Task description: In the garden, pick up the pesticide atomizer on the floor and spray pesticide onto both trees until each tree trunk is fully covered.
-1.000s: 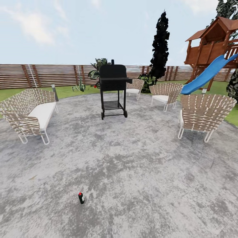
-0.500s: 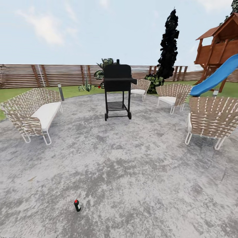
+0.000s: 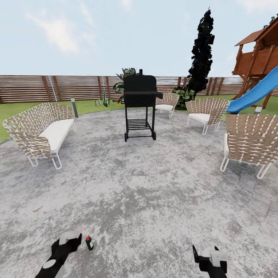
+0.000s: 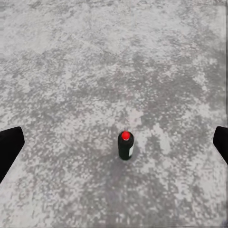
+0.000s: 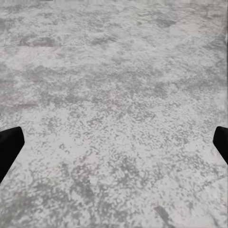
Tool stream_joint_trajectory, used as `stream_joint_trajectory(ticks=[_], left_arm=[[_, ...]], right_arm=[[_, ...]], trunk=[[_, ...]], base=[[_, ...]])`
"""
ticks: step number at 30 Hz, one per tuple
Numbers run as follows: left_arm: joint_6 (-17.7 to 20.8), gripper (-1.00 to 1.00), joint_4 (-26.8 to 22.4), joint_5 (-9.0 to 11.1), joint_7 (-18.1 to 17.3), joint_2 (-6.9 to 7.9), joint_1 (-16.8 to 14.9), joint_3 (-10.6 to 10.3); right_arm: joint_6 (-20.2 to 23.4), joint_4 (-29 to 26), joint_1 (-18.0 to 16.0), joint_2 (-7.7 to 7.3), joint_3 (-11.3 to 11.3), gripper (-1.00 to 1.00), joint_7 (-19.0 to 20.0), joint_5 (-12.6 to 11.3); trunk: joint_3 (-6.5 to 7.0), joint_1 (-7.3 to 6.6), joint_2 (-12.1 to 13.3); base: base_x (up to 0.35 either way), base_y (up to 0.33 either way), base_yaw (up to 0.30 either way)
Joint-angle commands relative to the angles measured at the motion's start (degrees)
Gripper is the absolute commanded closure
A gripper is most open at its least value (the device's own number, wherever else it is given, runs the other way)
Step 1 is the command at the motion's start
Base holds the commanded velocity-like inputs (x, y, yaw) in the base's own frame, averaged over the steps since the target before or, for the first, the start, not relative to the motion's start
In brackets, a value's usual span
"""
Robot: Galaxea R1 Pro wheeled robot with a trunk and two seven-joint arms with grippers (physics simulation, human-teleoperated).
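Grey patio: pesticide atomizer stands just beside released left pincer.

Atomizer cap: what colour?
Red, on a dark bottle: the pesticide atomizer shows best in the left wrist view.

we see a mottled grey paved floor bearing the pesticide atomizer, a black grill, a woven sofa and woven chairs.

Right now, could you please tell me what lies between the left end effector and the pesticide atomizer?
Nothing: in the left wrist view, bare grey paving surrounds the upright pesticide atomizer, centred ahead of the open left end effector.
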Motion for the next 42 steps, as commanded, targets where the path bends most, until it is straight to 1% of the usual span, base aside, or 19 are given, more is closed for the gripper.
stream_joint_trajectory(ticks=[1,2,3,4,5,6,7,9,10,22,33,37,42], left_arm=[[0.6,-1.00,-0.1,-0.4,0.0,-0.06,-0.7,-0.2],[1.0,-1.00,-0.1,-0.6,0.0,-0.12,-1.0,-0.7],[1.3,-1.00,-0.1,-0.7,-0.1,-0.24,-1.3,-2.0],[1.4,-1.00,-0.1,-0.7,-0.2,-0.27,-1.3,-2.5],[1.4,-1.00,0.0,-0.8,-0.3,-0.32,-1.3,-4.6],[1.4,-1.00,0.0,-0.7,-0.3,-0.31,-1.3,-6.1],[1.3,-1.00,0.0,-0.5,-0.3,-0.63,-1.1,-10.1],[1.4,-1.00,0.0,-0.3,0.0,-0.66,-1.1,-10.1],[1.4,-1.00,0.3,0.3,-0.1,-0.55,-1.1,-9.7],[1.5,-1.00,0.5,0.7,0.2,-0.75,-1.2,-9.8],[1.5,-1.00,0.5,0.8,0.4,-0.84,-1.1,-9.8],[1.5,-1.00,0.5,0.8,0.4,-0.90,-1.1,-9.8],[1.5,-1.00,0.5,0.8,0.5,-0.92,-1.1,-9.8]], right_arm=[[0.2,-0.2,-0.2,0.00,0.0,-1.00,0.1,0.0],[0.4,-0.1,-0.3,0.01,-0.1,-1.00,0.1,0.0],[0.6,0.1,-0.3,0.01,0.0,-1.00,0.2,0.0],[0.7,0.1,-0.4,0.01,0.0,-1.00,0.2,0.0],[0.7,0.1,-0.4,0.01,0.0,-1.00,0.3,-0.1],[0.7,0.1,-0.4,0.01,0.0,-1.00,0.3,-0.1],[0.7,0.0,-0.4,0.03,0.0,-1.00,0.3,-0.1],[0.8,0.0,-0.4,0.08,0.0,-1.00,0.2,-0.2],[0.7,0.0,-0.4,0.10,0.0,-1.00,0.2,-0.1],[0.7,0.4,-0.4,0.10,0.1,-1.00,0.1,0.0],[0.7,0.3,-0.4,0.10,0.1,-1.00,0.0,-0.1],[0.7,0.3,-0.4,0.10,0.1,-1.00,0.0,-0.1],[0.7,0.2,-0.4,0.10,0.1,-1.00,0.0,-0.1]], trunk=[[-0.05,-0.01,0.0],[-0.05,-0.01,0.0],[-0.05,-0.01,0.0],[-0.05,-0.01,0.0],[-0.05,-0.01,0.0],[-0.05,-0.01,0.0],[-0.05,-0.01,0.0],[-0.05,-0.01,0.0],[-0.05,-0.01,0.0],[-0.05,-0.01,0.0],[-0.05,-0.01,0.0],[-0.05,-0.01,0.0],[-0.05,-0.01,0.0]], base=[[0.000,0.000,0.000],[0.000,0.000,0.000],[0.000,0.000,0.000],[0.000,0.000,0.000],[0.000,0.000,0.000],[0.000,0.000,0.000],[0.000,0.000,0.000],[0.000,0.000,0.000],[0.279,0.000,0.000],[0.333,0.029,0.010],[0.324,0.125,0.233],[0.327,-0.014,0.256],[0.258,-0.160,0.060]])
